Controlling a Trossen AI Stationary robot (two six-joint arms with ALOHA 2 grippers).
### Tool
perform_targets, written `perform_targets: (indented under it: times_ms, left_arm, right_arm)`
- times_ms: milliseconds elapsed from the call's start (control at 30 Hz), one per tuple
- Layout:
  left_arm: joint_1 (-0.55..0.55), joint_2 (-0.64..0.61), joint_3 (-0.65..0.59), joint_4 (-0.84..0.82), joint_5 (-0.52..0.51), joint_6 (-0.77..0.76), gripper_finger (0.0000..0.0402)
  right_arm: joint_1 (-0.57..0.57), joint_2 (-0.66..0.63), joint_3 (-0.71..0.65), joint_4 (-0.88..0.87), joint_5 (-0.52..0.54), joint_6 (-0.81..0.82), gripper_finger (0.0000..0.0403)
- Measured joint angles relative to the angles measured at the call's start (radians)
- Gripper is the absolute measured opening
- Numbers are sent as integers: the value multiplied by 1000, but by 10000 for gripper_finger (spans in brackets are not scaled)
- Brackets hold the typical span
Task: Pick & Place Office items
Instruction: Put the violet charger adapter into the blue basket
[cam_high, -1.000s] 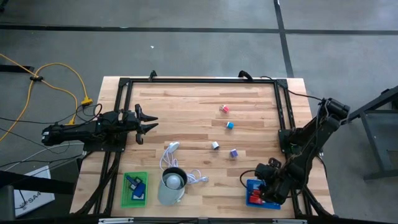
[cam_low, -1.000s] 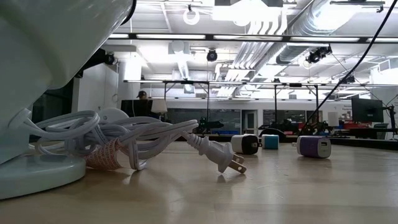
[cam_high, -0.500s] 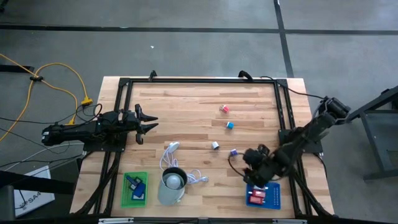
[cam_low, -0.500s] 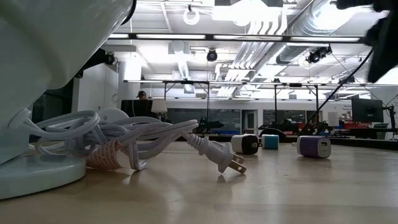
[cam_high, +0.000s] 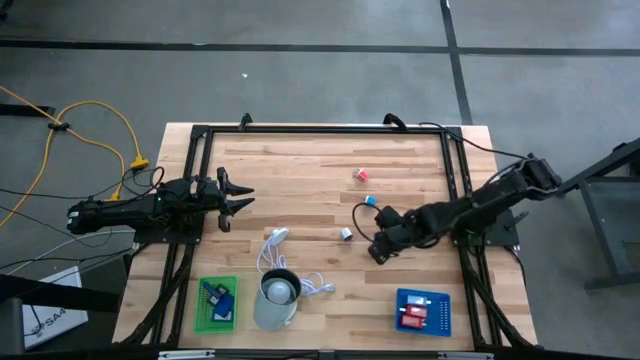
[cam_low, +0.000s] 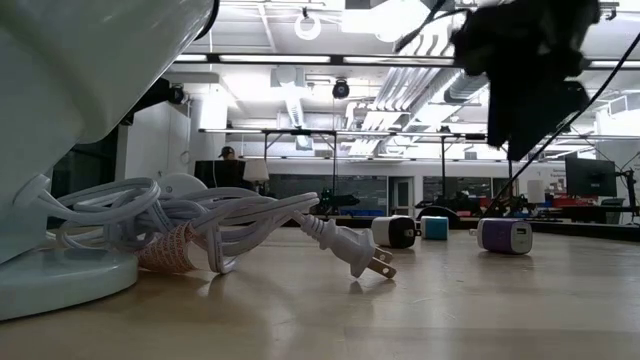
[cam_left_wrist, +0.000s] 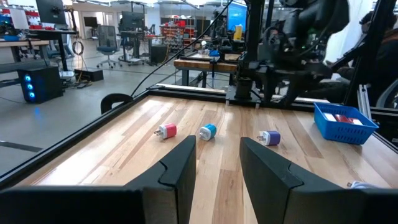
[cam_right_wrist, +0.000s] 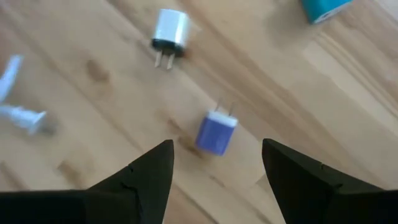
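Purple is the small plug (cam_right_wrist: 217, 134) lying on the wooden counter (cam_high: 300, 180) straight beneath the right gripper (cam_high: 379, 246), whose jaws stand apart and empty above it. Just beside it lie a white plug (cam_right_wrist: 170, 31) and a cyan plug (cam_high: 369, 201); a pink plug (cam_high: 361, 175) sits farther toward the counter's far edge. Near the front right corner, a blue tray (cam_high: 424, 312) holds red and white pieces. A green tray (cam_high: 216, 303) with blue pieces stands at the front left, next to a pale cup (cam_high: 277, 296) and a coiled white cable (cam_low: 190, 230). At the left edge, the left gripper (cam_high: 236, 203) waits, jaws parted and empty.
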Motion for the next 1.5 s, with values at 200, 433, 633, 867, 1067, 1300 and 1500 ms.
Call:
perform_targets:
  times_ms: [200,433,633,867,1067,1300,1500]
  left_arm:
    - [0,0,0,0,0,0,120]
    - [0,0,0,0,0,0,120]
    - [0,0,0,0,0,0,120]
    - [0,0,0,0,0,0,120]
    - [0,0,0,0,0,0,120]
    - [0,0,0,0,0,0,120]
    - [0,0,0,0,0,0,120]
  right_arm:
    - [-52,56,0,-5,-28,-10,232]
    - [-62,119,0,23,-36,18,232]
    - [-60,163,0,72,-36,52,232]
    - [-44,191,-1,88,-47,98,232]
    - [-30,188,0,82,-33,137,232]
    - [-26,188,-41,129,-31,144,232]
    - [-26,188,-73,193,-31,144,232]
